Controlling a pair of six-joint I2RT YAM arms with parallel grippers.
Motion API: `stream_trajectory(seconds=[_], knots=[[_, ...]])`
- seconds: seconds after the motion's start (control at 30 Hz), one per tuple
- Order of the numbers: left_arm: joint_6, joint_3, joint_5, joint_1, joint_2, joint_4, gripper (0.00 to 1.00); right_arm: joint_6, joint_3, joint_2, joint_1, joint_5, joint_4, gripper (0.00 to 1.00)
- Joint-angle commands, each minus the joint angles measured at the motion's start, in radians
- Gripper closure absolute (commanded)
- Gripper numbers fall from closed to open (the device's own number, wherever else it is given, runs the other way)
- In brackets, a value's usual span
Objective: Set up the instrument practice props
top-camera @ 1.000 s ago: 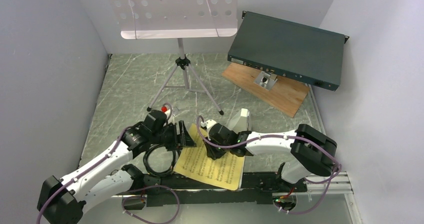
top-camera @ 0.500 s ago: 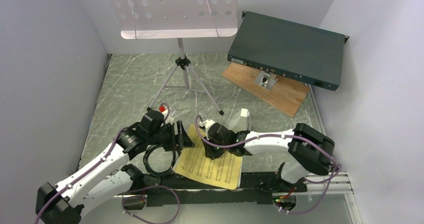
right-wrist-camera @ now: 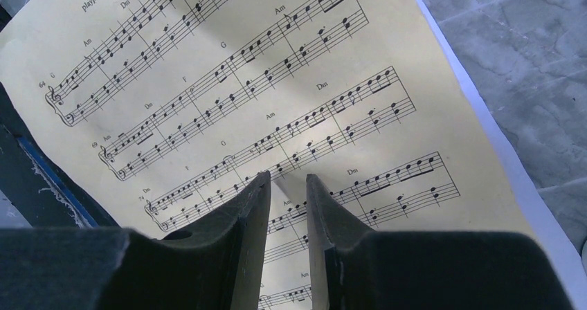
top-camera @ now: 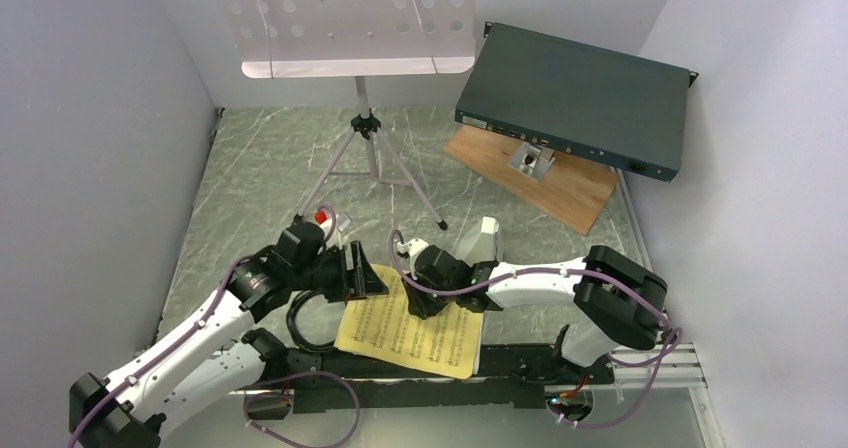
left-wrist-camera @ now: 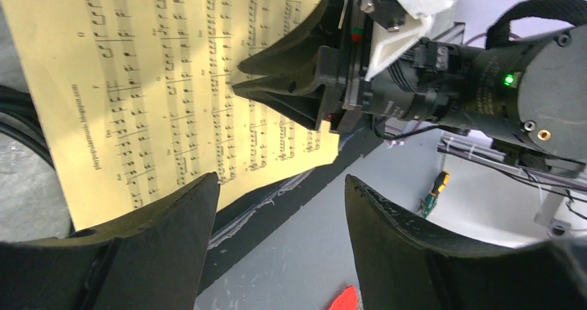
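Change noted against the earlier top frames: the yellow sheet-music page (top-camera: 420, 333) now lies lower and more squarely along the bottom centre of the frame, its upper left corner still beside the left gripper (top-camera: 368, 273). The left arm has drawn slightly towards the left.

Left arm: reaches from lower left towards centre, gripper well above the table (top-camera: 260, 168). In the wrist view its jaws stand wide apart and hold nothing, with one finger (left-wrist-camera: 173, 220) over the page's edge.

Right arm: folded in from lower right, with the right gripper (top-camera: 425, 308) pointed down at the page. The jaws stand a narrow gap apart, tips on the printed staves. Whether paper is pinched cannot be told.

Music stand (top-camera: 355, 18): upright at top centre, well apart from both arms. Metronome (top-camera: 483, 236): just above the right wrist. Black cable (top-camera: 310, 323): beside the page's left edge.
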Motion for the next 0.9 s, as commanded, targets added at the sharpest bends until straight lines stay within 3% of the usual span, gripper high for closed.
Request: stream_trajectory(seconds=[0.0, 0.13, 0.3, 0.6, 0.87], knots=[[-0.017, 0.014, -0.093, -0.005, 0.002, -0.036, 0.26, 0.011, -0.014, 0.041, 0.003, -0.016, -0.056, 0.72], [-0.112, 0.019, -0.301, -0.005, 0.060, -0.178, 0.21, 0.015, -0.020, 0.052, 0.004, -0.028, -0.041, 0.72], [-0.129, 0.016, -0.390, -0.005, 0.179, -0.214, 0.19, 0.018, -0.027, 0.052, 0.004, -0.032, -0.030, 0.72], [-0.198, -0.041, -0.357, -0.005, 0.166, -0.186, 0.16, 0.018, -0.033, 0.048, 0.004, -0.031, -0.026, 0.72], [-0.202, -0.063, -0.263, -0.005, 0.174, -0.113, 0.21, 0.017, -0.029, 0.060, 0.003, -0.036, -0.019, 0.72]])
